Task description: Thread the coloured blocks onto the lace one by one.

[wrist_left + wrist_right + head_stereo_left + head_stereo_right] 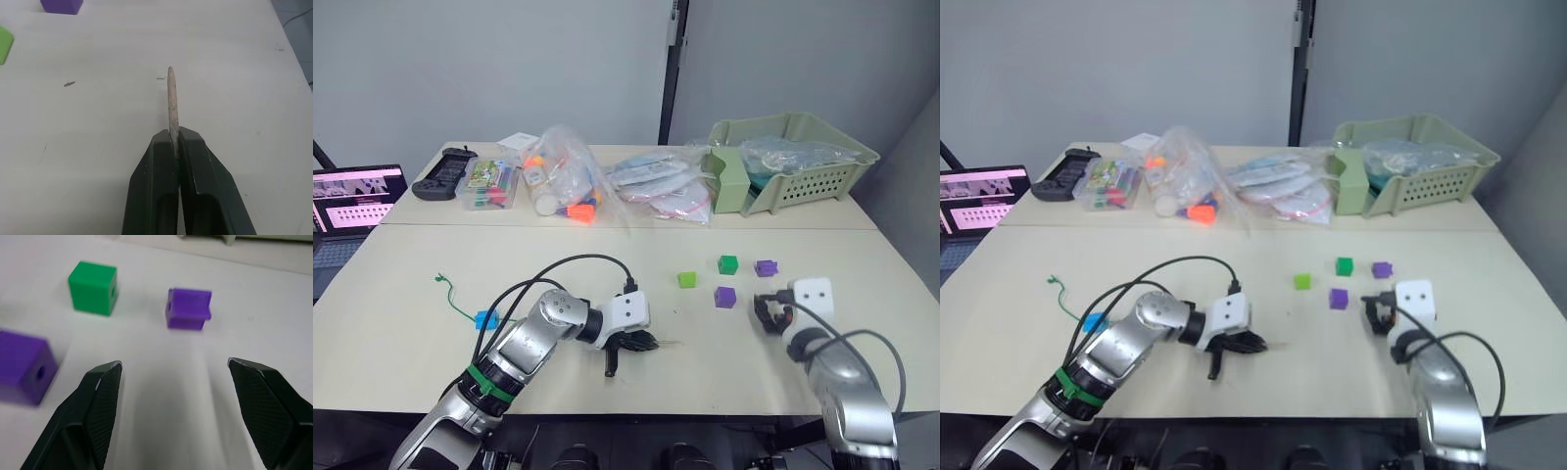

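Left gripper [174,147] clenched on lace [455,301] tip [171,103]. Right gripper [173,369] released, facing purple block [188,308]. Next: grasp block, align hole with tip.

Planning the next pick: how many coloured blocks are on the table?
5. Bright blue block on the green lace at left; light green block, dark green block, two purple blocks ahead of the right hand.

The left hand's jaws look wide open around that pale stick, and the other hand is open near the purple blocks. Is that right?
Not quite. In the left wrist view the left gripper has its jaws shut on the lace tip. The right gripper is indeed open near the purple blocks.
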`<state>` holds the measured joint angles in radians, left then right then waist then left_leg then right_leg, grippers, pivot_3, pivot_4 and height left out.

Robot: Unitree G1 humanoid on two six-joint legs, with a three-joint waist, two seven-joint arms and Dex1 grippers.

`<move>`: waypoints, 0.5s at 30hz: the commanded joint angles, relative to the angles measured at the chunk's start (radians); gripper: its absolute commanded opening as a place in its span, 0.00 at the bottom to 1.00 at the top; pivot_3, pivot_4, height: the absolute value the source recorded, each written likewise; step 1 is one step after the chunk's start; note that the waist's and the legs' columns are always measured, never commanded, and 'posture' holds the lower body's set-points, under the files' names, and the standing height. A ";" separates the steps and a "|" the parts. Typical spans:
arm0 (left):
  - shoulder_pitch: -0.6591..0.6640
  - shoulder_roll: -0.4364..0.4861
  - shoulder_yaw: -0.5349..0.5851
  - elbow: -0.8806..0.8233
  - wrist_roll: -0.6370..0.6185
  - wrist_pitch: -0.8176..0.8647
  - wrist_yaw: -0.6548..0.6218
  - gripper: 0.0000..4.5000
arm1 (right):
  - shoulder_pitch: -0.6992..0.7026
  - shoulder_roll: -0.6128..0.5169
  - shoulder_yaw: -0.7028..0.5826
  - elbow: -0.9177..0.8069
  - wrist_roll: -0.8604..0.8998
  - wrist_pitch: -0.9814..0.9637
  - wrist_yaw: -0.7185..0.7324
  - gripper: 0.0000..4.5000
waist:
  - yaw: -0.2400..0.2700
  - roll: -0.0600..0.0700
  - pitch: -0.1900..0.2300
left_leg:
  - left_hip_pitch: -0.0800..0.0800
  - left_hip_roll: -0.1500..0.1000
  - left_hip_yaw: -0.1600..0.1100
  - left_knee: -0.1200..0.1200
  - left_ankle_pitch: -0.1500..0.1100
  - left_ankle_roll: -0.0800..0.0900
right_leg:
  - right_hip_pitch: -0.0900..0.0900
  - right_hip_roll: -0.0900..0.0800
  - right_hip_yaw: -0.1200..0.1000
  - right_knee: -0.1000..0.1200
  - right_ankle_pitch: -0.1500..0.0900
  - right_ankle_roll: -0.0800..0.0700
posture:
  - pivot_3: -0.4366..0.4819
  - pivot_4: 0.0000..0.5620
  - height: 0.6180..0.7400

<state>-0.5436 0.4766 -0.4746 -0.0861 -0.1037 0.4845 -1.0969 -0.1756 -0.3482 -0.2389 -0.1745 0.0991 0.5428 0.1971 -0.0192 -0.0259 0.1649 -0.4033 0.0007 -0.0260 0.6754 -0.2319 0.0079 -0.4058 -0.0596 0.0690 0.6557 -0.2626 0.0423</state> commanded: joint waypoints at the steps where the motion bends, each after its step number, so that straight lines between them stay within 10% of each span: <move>1: -0.004 -0.002 0.017 -0.036 -0.009 -0.001 0.007 0.00 | -0.092 -0.020 -0.004 0.121 -0.001 -0.044 0.001 0.81 | -0.001 0.000 0.000 | 0.000 0.000 0.000 0.000 0.000 0.000 | 0.000 0.000 0.000 0.000 0.000 0.000 | 0.48 0.27 1.00; 13: 0.006 -0.001 0.022 -0.051 -0.010 0.008 0.024 0.00 | -0.363 -0.062 0.003 0.609 -0.014 -0.233 -0.013 0.81 | -0.001 0.000 0.000 | -0.001 -0.001 0.000 -0.001 0.000 0.000 | 0.000 -0.001 0.000 0.000 0.000 0.000 | 0.48 0.27 1.00; 15: 0.007 0.001 0.023 -0.055 -0.010 0.010 0.025 0.00 | -0.360 -0.059 0.000 0.605 0.000 -0.241 -0.001 0.64 | -0.002 0.000 0.000 | -0.001 -0.001 0.000 -0.001 0.000 0.000 | 0.000 -0.001 0.000 0.000 0.000 0.000 | 0.48 0.27 1.00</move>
<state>-0.5369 0.4764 -0.4700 -0.1032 -0.1037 0.4993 -1.0771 -0.5299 -0.3961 -0.2166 0.4452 0.0857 0.3313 0.1947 -0.0210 -0.0257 0.1649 -0.4039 0.0001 -0.0267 0.6746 -0.2319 0.0080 -0.4059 -0.0602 0.0692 0.6558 -0.2624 0.0421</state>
